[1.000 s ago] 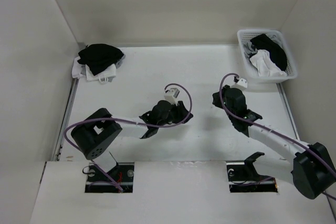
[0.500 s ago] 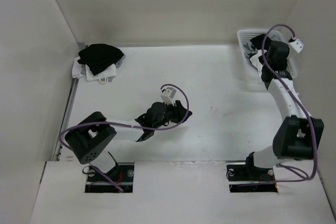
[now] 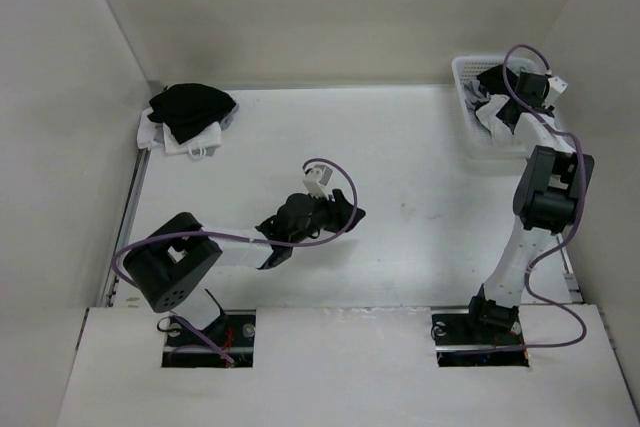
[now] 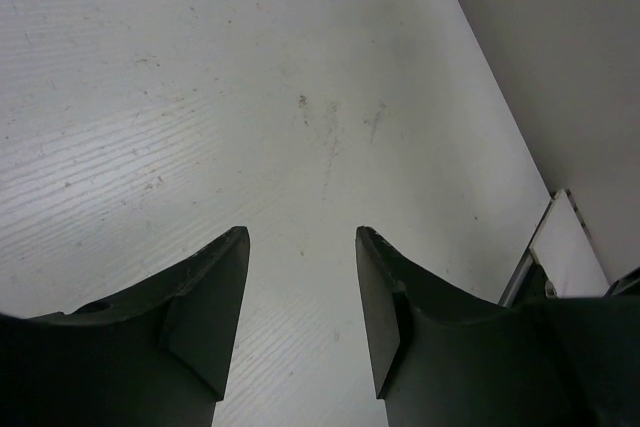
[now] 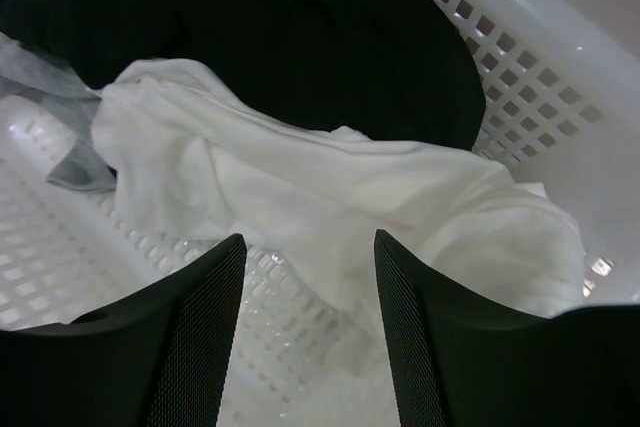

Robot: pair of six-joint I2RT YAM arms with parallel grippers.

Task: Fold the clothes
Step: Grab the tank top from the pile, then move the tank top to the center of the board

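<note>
One white top (image 5: 330, 182) lies crumpled in the basket (image 5: 560, 77), right under the right gripper (image 5: 307, 237). It spreads from the gap between the fingers out past both tips. Those jaws stand apart with nothing pinched between them (the cloth shows through the gap, but I see no finger pressing into it). Farther ahead of the gripper, a black garment (image 5: 250, 37) fills the back of the basket, and the top's far edge lies against it. Off the left fingertip a thin grey scrap (image 5: 70, 162) rests on the perforated floor, touching the top's end. To the right of the gripper the basket's slotted wall rises close by.

From my overhead view the right arm stands tall, with its wrist bent down into the basket.

My left gripper (image 4: 300, 237) is spread too and grips nothing. It hangs over the table (image 4: 250, 77), with only a few faint scuffs ahead of its tips. Well apart from it, beyond and to its left, a pile of black and white clothes (image 3: 190, 112) sits in the table's far corner.
</note>
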